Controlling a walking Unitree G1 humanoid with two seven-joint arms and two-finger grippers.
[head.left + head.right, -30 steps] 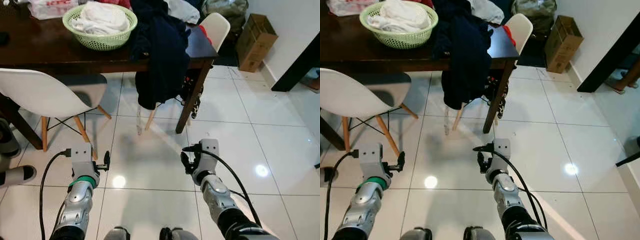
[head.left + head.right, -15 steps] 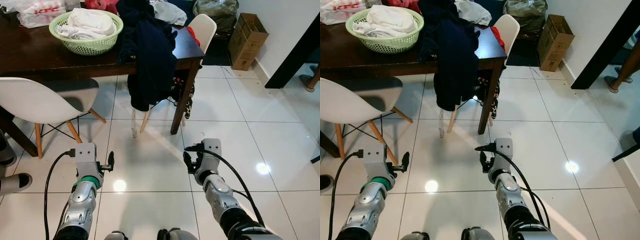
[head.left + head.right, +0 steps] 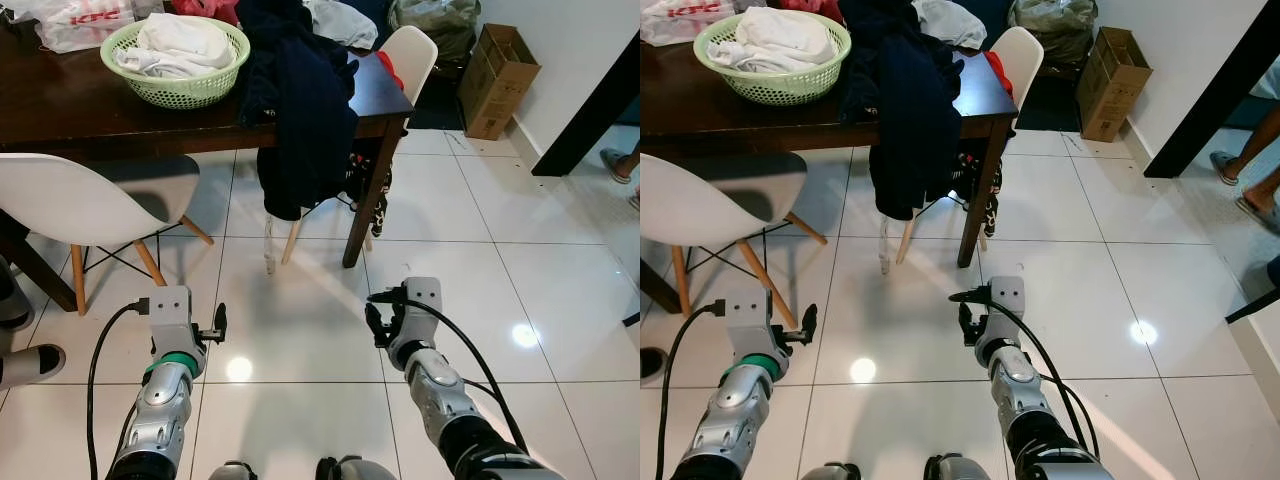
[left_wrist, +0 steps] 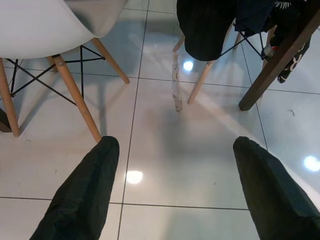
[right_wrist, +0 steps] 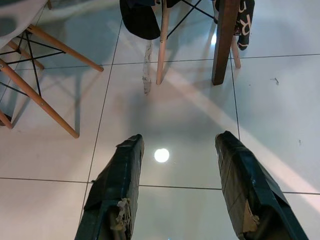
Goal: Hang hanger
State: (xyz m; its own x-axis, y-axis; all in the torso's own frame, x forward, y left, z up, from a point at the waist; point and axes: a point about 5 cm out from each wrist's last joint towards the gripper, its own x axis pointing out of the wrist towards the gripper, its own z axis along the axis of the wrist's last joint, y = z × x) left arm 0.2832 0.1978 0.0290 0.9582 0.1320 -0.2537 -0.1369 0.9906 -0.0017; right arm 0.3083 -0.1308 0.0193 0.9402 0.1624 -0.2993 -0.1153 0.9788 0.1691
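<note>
A white chair (image 3: 70,200) stands left, by the dark worktop (image 3: 120,105) with its green basket (image 3: 175,55) and draped dark clothes (image 3: 305,110). Left gripper (image 4: 172,150) and right gripper (image 5: 177,145) hover over floor tiles (image 3: 300,330), fingers apart, empty. The pale strip (image 4: 176,82) on the floor under the clothes may be the hanger.

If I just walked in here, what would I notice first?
Probably the big dark garment spilling off the brown table and hanging toward the floor. Next, the green basket of white laundry on that table. Down low, the open left gripper and right gripper hold nothing above shiny tiles.
</note>
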